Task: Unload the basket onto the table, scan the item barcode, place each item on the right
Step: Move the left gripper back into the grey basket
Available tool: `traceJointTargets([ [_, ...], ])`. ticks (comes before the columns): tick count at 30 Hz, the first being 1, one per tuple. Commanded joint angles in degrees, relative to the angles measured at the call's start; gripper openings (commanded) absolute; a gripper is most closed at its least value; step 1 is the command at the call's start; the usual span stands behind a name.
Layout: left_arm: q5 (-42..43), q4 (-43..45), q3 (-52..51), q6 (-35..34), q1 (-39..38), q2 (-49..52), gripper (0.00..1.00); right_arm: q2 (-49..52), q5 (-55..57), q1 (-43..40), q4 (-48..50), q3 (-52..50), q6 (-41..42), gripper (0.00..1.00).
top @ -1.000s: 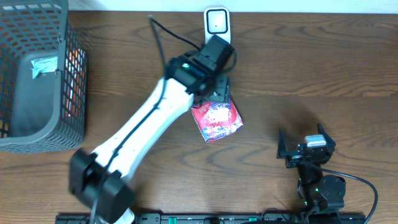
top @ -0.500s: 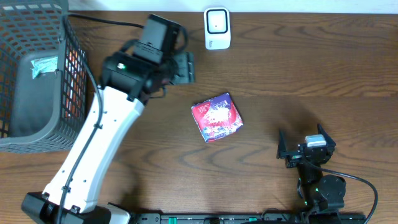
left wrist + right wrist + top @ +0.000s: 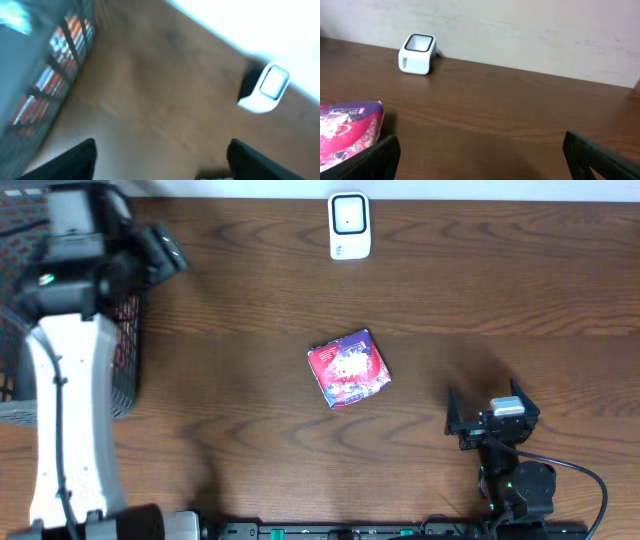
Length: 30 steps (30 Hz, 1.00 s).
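Across the dark wooden counter [image 3: 500,280], the left tool [image 3: 161,147] hangs empty, jaws apart, by the grey mesh basket [image 3: 125,370], likely seeking stock, while the red-and-purple foil snack packet [image 3: 348,368] lies mid-counter, unscanned, well apart from the small white barcode scanner [image 3: 349,225] and the idle, wide-spread right tool [image 3: 490,415].

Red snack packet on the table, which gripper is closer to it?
Right. The right gripper sits a short way right of the red snack packet; the left gripper is farther off, by the basket at far left.

Left arm [image 3: 65,420] white, black joints; right arm [image 3: 510,475] black, cabled.
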Motion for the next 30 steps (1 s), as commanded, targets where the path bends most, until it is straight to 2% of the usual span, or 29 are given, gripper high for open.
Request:
traceJointTargets([
  [1, 3.7, 3.7, 1.0, 0.8, 3.8, -6.7, 0.90, -0.2, 0.5, 0.2, -0.2, -0.1, -0.8, 0.99],
  [7, 2.8, 10.4, 1.0, 0.5, 10.1, -12.6, 1.00, -0.2, 0.5, 0.2, -0.2, -0.1, -0.8, 0.99],
  [14, -12.3, 9.4, 1.0, -6.8, 16.6, -12.2, 0.99, -0.2, 0.5, 0.2, -0.2, -0.1, -0.8, 0.99],
  [23, -13.9, 6.1, 0.9, -6.8, 21.4, -7.6, 0.98, -0.2, 0.5, 0.2, -0.2, -0.1, -0.8, 0.99],
  [30, -24.4, 2.9, 0.9, -9.5, 21.6, -4.9, 0.98, -0.2, 0.5, 0.2, -0.2, -0.1, -0.8, 0.99],
])
